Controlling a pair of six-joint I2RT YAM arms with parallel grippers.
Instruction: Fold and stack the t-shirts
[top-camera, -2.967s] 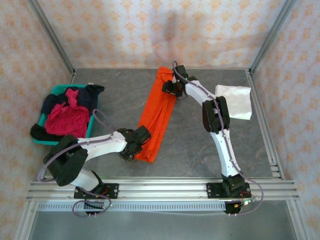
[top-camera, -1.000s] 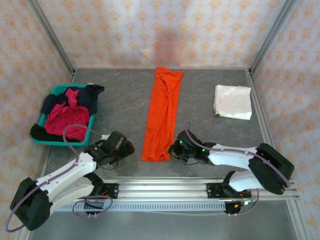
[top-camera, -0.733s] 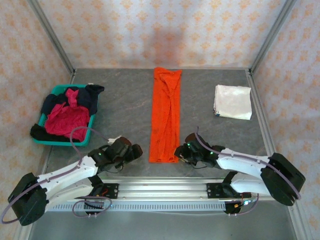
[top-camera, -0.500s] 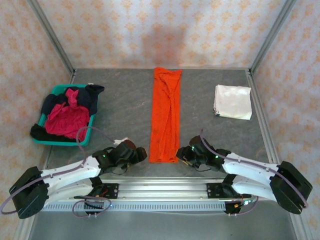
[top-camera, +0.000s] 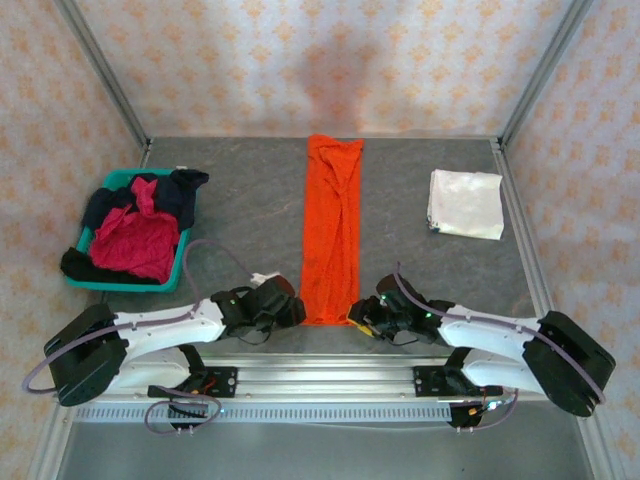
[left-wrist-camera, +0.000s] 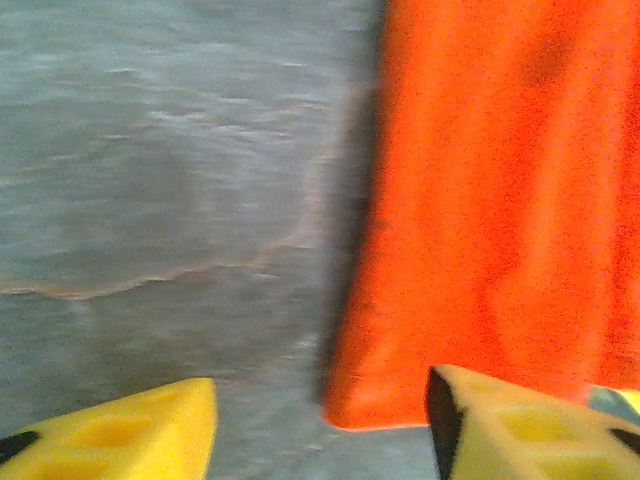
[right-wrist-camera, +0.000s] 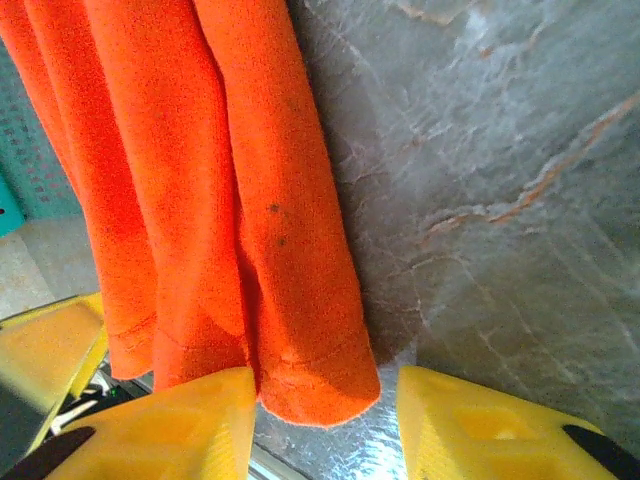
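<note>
I hold my left claw (left-wrist-camera: 318, 415) and right claw (right-wrist-camera: 325, 395) at the near corners of the orange shirt (top-camera: 331, 225), both part open, so I can pinch and fold it.

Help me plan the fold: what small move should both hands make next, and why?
Probably close both on the near hem. The orange t-shirt lies in a long strip, and the left hand and right hand sit low at its near corners, jaws open, each straddling a corner in its wrist view.
</note>
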